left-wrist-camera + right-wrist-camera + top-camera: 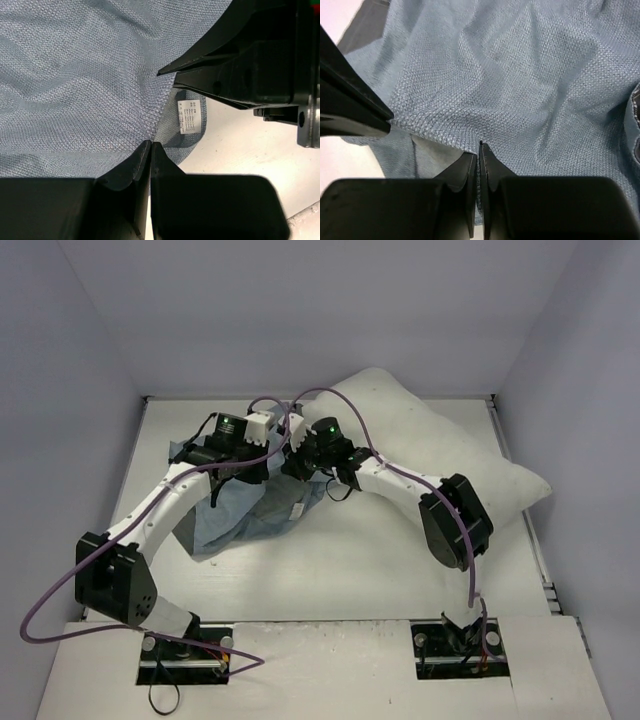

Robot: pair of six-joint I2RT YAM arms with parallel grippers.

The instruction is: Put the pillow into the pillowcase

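Note:
The pillowcase (243, 518) lies crumpled at the table's left centre, pale blue-grey side up. The white pillow (440, 445) rests diagonally at the back right, its left end against the case. Both grippers meet over the case's upper edge. My left gripper (150, 144) is shut on the pillowcase (75, 90), and folds in the cloth run into its tips. My right gripper (480, 146) is shut on the hem of the pillowcase (510, 75), with cloth showing between its jaws. A white care label (189, 116) is sewn at the edge.
White walls (70, 360) close in the table (380, 560) at the left, back and right. Purple cables (300, 400) loop above both wrists. The right arm's elbow (455, 525) hangs just in front of the pillow's near side.

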